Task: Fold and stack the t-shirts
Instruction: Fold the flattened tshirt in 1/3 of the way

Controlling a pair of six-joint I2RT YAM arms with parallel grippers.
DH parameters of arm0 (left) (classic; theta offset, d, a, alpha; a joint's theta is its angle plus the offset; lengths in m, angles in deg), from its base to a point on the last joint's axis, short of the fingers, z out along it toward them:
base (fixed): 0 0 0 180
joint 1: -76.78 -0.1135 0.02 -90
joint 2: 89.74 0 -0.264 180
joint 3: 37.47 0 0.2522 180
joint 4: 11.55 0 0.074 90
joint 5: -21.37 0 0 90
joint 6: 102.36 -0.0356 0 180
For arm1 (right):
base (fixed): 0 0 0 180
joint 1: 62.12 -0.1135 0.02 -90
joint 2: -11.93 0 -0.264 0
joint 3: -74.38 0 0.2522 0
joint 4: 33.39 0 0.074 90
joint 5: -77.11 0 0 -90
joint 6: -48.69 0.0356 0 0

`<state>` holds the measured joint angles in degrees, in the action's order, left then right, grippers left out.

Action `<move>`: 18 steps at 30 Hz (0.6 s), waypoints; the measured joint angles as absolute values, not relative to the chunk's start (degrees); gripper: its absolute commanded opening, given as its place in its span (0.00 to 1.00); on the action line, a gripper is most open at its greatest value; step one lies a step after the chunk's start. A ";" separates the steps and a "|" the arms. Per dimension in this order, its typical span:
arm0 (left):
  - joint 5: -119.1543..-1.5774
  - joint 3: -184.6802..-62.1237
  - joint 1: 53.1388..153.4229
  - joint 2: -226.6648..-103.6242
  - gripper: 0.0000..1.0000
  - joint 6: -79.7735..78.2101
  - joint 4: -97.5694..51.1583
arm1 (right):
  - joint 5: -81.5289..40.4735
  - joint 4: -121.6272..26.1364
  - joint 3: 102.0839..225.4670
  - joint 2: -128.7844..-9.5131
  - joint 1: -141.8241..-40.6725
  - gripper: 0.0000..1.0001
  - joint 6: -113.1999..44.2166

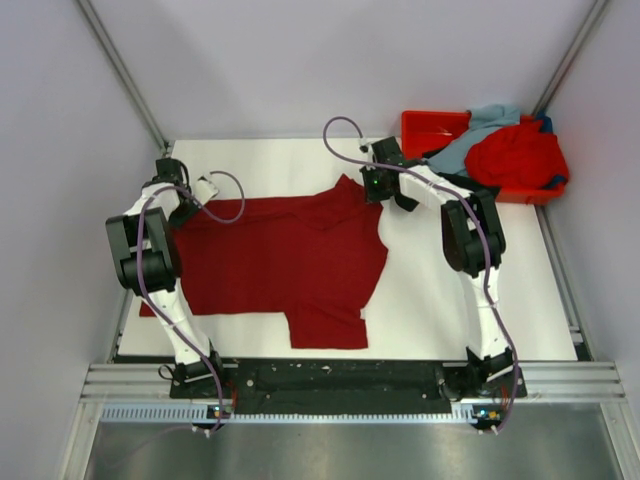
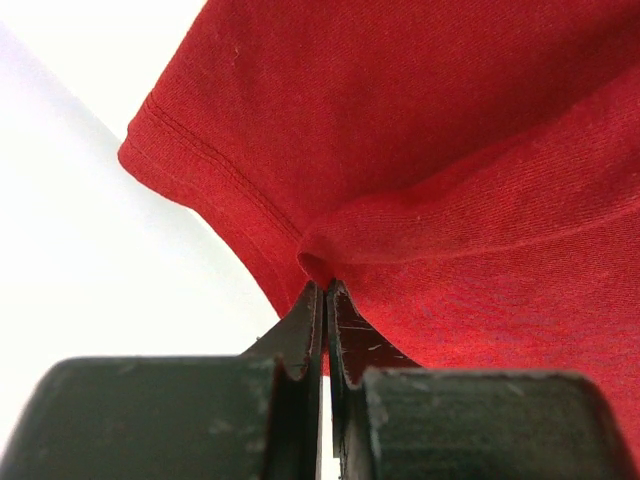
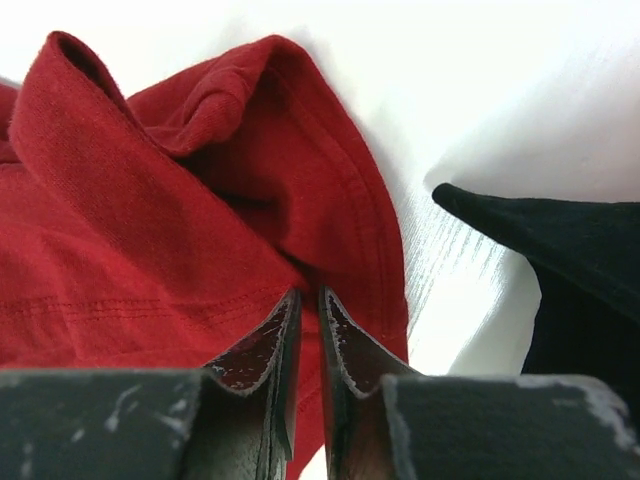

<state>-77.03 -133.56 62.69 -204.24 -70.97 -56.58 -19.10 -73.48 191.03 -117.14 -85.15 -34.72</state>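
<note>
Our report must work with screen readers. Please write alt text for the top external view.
A dark crimson t-shirt lies spread on a white table, with the robot's left gripper and right gripper at its far edge. An orange-red tray in the far right corner holds a bright red shirt and a grey-blue shirt.

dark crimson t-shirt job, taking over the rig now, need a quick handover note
Left tool: shut on the dark crimson cloth t-shirt, far left corner.
Right tool: slightly open at its far right edge.
It lies spread on the white table, its far side folded over.
Bright red cloth shirt and pale grey-blue cloth shirt heaped in the orange-red plastic tray; black cloth shirt beside the right tool.
Left: fold all four, stack.
</note>
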 measured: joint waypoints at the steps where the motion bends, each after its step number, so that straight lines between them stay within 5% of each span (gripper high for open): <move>1: -77.03 -133.56 62.69 -204.17 0.00 -70.97 -56.55 | -18.95 -73.50 191.03 -117.21 -85.15 0.14 -34.69; 5: -77.03 -133.56 62.69 -203.95 0.00 -70.97 -56.58 | -18.95 -73.41 191.03 -118.13 -85.15 0.12 -34.65; 9: -77.03 -133.56 62.69 -203.82 0.00 -70.97 -56.58 | -19.06 -73.26 191.14 -118.32 -85.15 0.00 -34.45; 18: -77.03 -133.56 62.69 -203.49 0.00 -70.97 -56.58 | -20.20 -73.43 191.16 -118.17 -85.15 0.00 -33.34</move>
<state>-77.03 -133.56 62.69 -203.49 -70.97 -56.58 -20.20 -73.43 191.16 -118.17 -85.15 -33.34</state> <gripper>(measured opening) 0.012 0.003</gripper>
